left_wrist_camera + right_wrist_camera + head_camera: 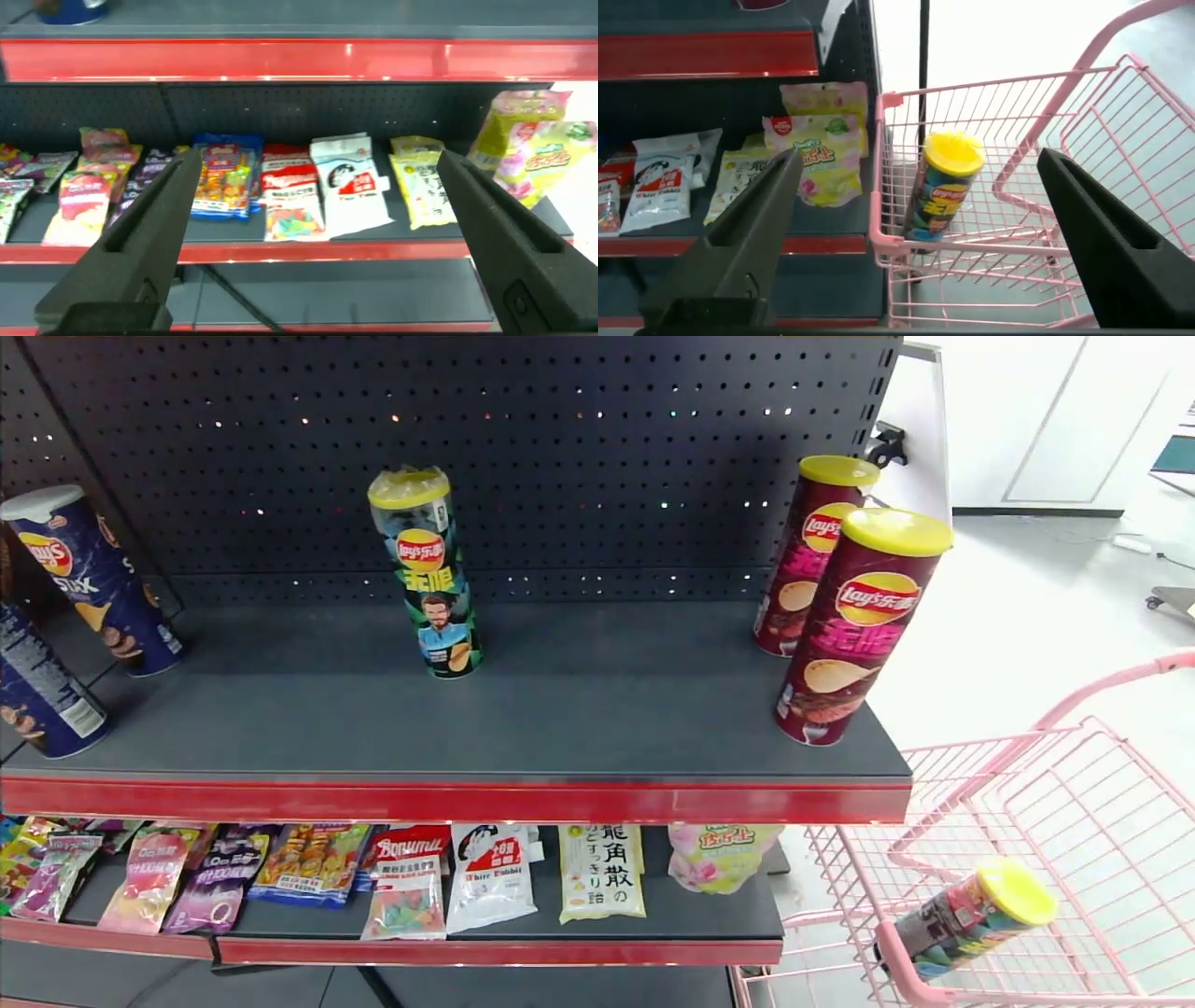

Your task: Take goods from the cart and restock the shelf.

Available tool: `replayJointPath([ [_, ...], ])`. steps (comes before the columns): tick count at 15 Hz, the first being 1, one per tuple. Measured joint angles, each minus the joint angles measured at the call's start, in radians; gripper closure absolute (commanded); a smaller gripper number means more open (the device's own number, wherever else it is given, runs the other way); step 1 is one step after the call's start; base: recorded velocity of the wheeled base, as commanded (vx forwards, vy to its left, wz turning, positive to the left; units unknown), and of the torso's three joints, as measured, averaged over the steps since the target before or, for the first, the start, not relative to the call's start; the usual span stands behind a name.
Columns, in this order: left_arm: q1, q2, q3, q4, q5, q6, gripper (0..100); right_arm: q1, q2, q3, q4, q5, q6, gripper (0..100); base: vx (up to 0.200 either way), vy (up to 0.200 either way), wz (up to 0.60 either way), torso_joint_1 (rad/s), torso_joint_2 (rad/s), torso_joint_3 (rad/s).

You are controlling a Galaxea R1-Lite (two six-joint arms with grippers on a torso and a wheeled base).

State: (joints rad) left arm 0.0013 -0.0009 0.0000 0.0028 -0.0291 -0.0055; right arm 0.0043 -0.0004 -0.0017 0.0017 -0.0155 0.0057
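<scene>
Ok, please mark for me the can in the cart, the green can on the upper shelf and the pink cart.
can in the cart (939,201), right wrist view, on its printed side
green can (437,597), head view, middle of its body
pink cart (876,168), right wrist view, on its corner post

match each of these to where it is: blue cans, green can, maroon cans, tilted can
Things:
1. blue cans
2. green can
3. maroon cans
4. tilted can

Places:
a. in the pink cart
b. right end of the upper shelf
c. left end of the upper shelf
d. alone near the middle of the upper shelf

Pairs: 1-c, 2-d, 3-b, 4-a
</scene>
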Motion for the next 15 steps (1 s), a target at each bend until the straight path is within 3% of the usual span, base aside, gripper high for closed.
replayJointPath([
  [1,0.000,0.000,0.000,0.000,0.000,0.000,0,0.000,0.000,0.000,0.000,0.000,0.000,0,0.000,0.000,0.00,0.000,0.00,0.000],
  [11,0.000,0.000,0.000,0.000,0.000,0.000,0,0.000,0.000,0.000,0.000,-0.001,0.000,0,0.000,0.000,-0.60,0.001,0.00,0.002],
  [15,0.000,0.000,0.000,0.000,0.000,0.000,0,0.000,0.000,0.000,0.000,-0.001,0.000,0,0.000,0.000,0.00,0.000,0.00,0.000],
])
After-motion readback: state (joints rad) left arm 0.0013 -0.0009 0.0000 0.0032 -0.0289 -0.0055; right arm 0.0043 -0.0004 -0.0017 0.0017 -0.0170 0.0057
